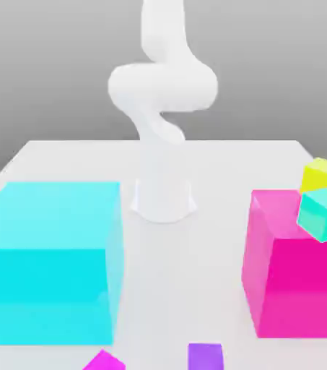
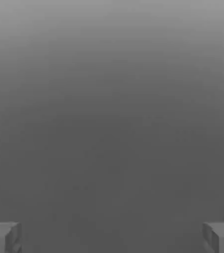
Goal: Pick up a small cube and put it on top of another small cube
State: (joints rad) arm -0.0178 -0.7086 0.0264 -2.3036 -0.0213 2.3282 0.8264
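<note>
Violet cube (image 1: 206, 357) sits square on table (image 1: 216, 162).

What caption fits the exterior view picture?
White robot arm on a table among big cyan cube, big pink cube and small cubes.

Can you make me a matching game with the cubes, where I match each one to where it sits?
Things:
1. big cyan cube
2. big pink cube
3. small yellow cube
4. small violet-purple cube

Places:
A. at the near edge of the table, between the two big cubes
B. on the exterior view's left
C. at the far right, behind the small teal cube
D. on the exterior view's right, partly behind the small teal cube

Pairs: 1-B, 2-D, 3-C, 4-A
</note>
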